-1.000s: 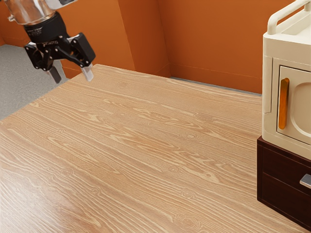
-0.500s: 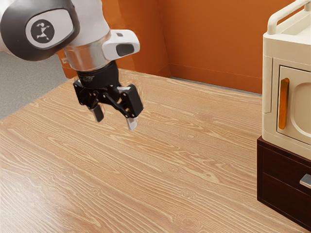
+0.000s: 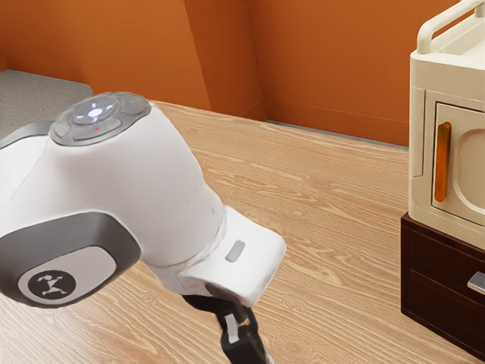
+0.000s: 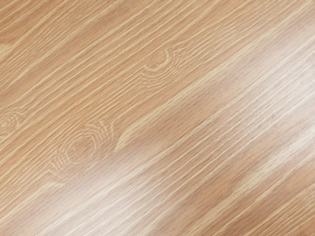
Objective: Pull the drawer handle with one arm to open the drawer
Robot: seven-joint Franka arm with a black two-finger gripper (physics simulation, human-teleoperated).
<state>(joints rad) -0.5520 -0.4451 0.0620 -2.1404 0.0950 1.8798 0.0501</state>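
The tool [image 3: 241,337] now stands nearer the exterior view's lower edge than before, above the surface [image 3: 326,220], its opening indeterminable, apart from the handle [image 3: 477,283].

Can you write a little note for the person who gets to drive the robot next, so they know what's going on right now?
Gripper: low in the exterior view, over the table, away from the handle. I can't tell whether it's open or shut.
Things: the silver handle is on the top drawer of the dark box, at the exterior view's right. The cream cabinet sits on top.
Done: no pulling yet; the part of the drawer in view looks shut.
Left: reach the silver handle, grip it, pull the drawer open.
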